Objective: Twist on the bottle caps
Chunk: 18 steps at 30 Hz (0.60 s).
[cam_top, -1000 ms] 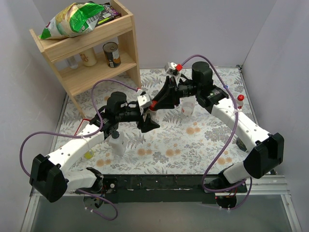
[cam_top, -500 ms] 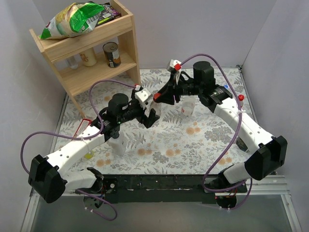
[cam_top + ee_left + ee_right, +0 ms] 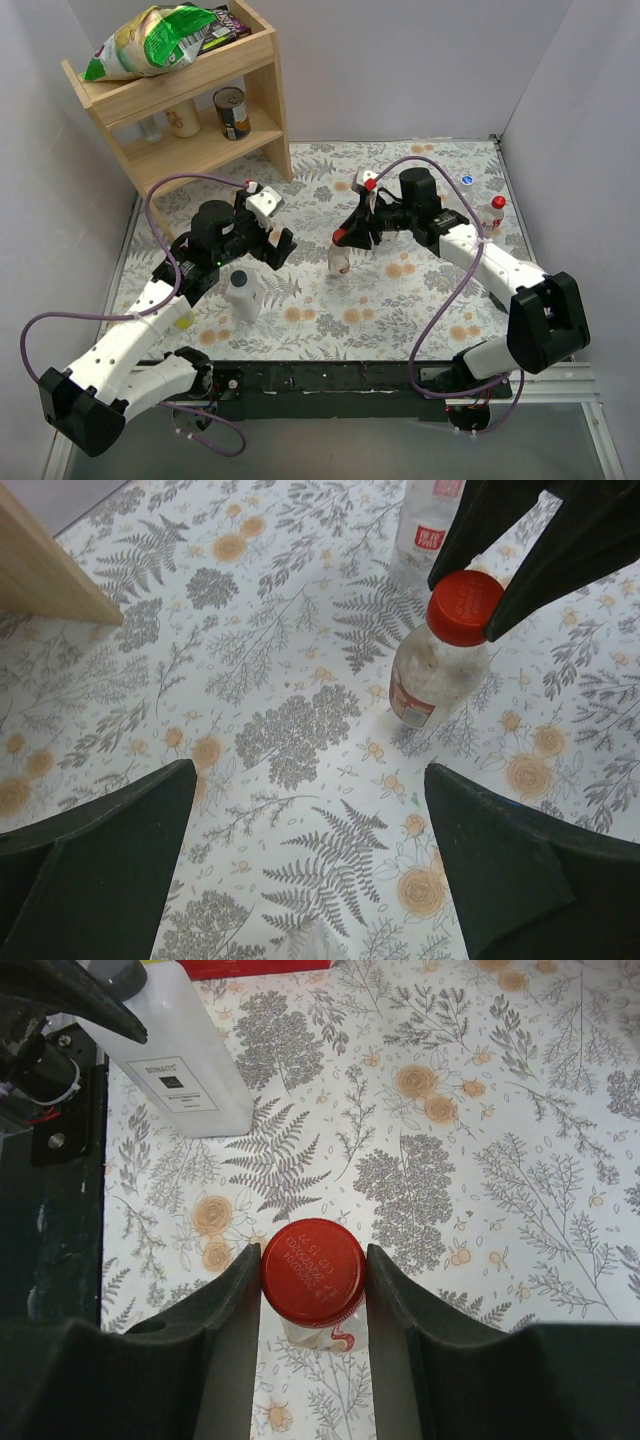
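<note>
The worktop (image 3: 420, 300), covered in a fern-and-flower print, fills the scene between pale walls. At its far left corner stands a wooden shelf (image 3: 200, 150) with a green snack bag (image 3: 155, 40) on top and a can (image 3: 231, 112) on the tier below.

The left arm reaches in from the near left. Its tool (image 3: 274, 250) hangs over the worktop left of centre with its fingers spread wide and nothing between them. The right arm bends in from the near right to the middle of the worktop. Its tool (image 3: 313, 1272) is closed on the cap (image 3: 466, 606), one finger pressed against each side of it.

A white bottle (image 3: 243, 298) with a dark top stands on the near left part of the worktop, close under the left arm.

The bottle (image 3: 430, 680) is small and clear with a red-and-white label. It hangs at the middle of the worktop with its base just above the cloth, leaning a little. The red cap is on its neck, inside the right tool's grip. How far the cap is screwed down cannot be told.

A second clear bottle (image 3: 491, 215), also topped in red, stands at the right edge of the worktop, beside the right forearm.

A blue cap (image 3: 467, 180) sits on another clear bottle on the far right of the worktop, just beside the second bottle.
</note>
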Tool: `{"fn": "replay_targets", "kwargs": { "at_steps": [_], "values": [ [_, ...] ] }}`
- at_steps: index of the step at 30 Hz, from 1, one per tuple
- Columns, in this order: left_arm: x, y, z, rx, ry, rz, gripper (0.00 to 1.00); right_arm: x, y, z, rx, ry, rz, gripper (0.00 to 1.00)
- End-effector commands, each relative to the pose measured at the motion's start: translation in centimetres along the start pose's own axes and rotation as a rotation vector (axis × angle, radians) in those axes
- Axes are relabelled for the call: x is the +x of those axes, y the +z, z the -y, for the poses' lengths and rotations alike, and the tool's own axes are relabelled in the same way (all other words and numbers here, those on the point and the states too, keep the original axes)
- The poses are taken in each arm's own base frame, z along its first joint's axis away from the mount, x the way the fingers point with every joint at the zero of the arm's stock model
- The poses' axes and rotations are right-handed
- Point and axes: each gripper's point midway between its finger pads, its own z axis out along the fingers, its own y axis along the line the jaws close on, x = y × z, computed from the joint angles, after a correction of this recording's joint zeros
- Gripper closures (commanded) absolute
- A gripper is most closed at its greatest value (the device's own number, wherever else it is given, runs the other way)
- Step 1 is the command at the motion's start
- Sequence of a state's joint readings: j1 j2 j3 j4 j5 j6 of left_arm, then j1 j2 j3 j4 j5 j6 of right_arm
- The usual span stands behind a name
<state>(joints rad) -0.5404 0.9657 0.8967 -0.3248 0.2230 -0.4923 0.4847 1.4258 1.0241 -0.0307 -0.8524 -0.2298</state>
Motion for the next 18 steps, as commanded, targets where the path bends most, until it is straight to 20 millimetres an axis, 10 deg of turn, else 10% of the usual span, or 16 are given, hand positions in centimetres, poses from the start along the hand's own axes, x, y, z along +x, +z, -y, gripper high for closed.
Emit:
{"fn": "replay_targets", "kwargs": {
  "at_steps": [1,18],
  "values": [
    [0.2,-1.1,-1.3,-0.059,0.028,-0.036,0.02,-1.1,0.5,1.0,-0.002,-0.169,0.097,0.90],
    [1.9,-1.2,-2.3,-0.063,0.044,-0.135,0.02,3.3,1.2,2.4,0.016,-0.147,0.080,0.58]
  ]
}}
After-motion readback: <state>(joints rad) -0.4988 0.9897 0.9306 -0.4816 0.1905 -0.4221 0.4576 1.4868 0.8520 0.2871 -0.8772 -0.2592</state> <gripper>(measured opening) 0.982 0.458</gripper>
